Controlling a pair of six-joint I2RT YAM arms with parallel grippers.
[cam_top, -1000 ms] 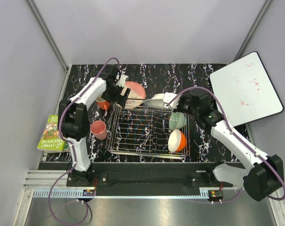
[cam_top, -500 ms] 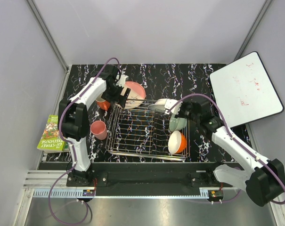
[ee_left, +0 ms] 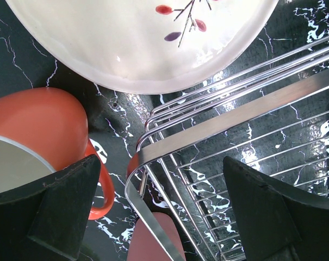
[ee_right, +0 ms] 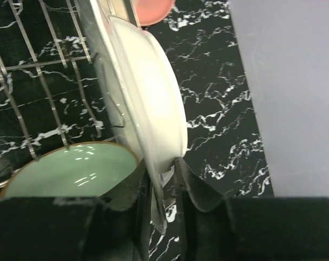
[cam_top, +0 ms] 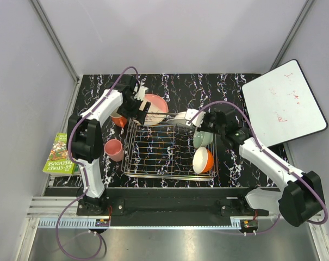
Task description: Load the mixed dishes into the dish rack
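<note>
Step in hand: seating the white plate in the dish rack. The right gripper is releasing the plate on edge at the far side of the dish rack, over its right half. Its fingers are starting to open around the plate's rim, one on each face, with no gap visible between pad and plate. The plate's lower edge appears level with the rack's far wires; whether it is seated between prongs cannot be told.

Next move, as judged: finish releasing the plate. The pale green bowl stands just beside the plate inside the dish rack's right end, so clearance is tight there. The orange bowl sits nearer, also inside the right end.

The left gripper hangs over the dish rack's far-left corner, fingers spread wide, holding and touching nothing. Outside that corner lie the pink-and-peach plate and the orange mug. The smaller pink mug stands outside the dish rack's left wall. These three are not yet loaded.
</note>
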